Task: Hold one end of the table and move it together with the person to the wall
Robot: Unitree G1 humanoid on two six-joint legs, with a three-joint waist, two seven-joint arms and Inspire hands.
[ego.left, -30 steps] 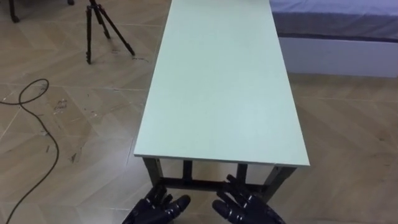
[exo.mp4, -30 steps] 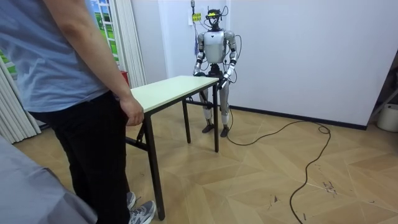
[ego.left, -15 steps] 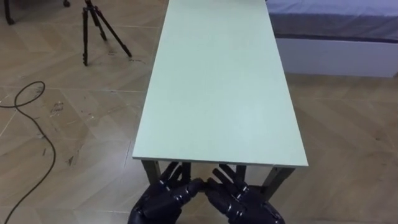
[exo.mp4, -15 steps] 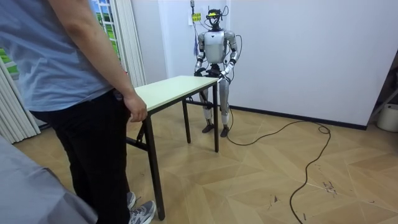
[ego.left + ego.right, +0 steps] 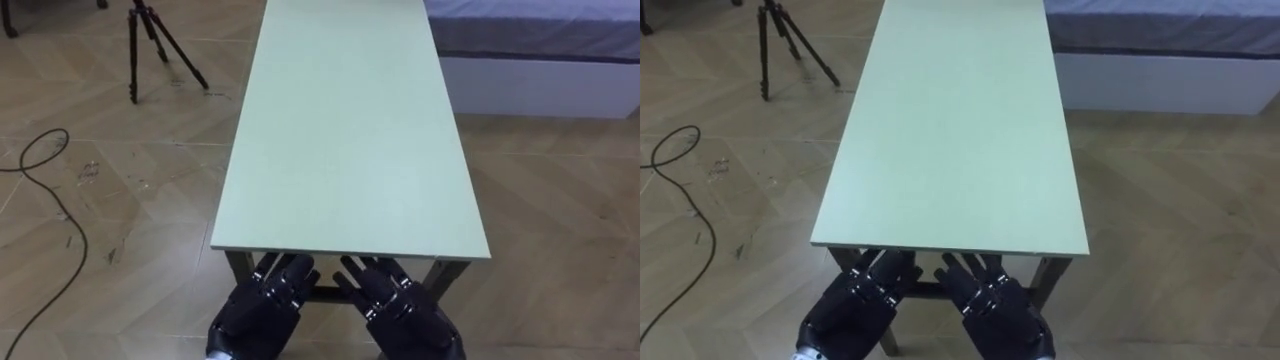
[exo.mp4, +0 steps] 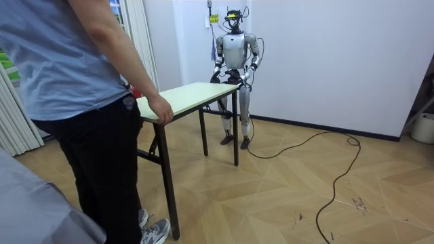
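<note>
The left hand (image 5: 262,308) and the right hand (image 5: 402,312) reach side by side, fingers stretched straight and gripping nothing, tips just under the near short edge of the long pale-green rectangular table with dark metal legs (image 5: 350,130). At its far end a person's hand (image 6: 161,110) rests on the corner. The table seems to stand on the floor, so lifting and carrying both remain.

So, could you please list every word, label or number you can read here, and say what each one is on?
No text can be read.
Table: plain top, no label or print.
Wall fitting behind the robot in the room view: too small to tell whether it carries any text.
</note>
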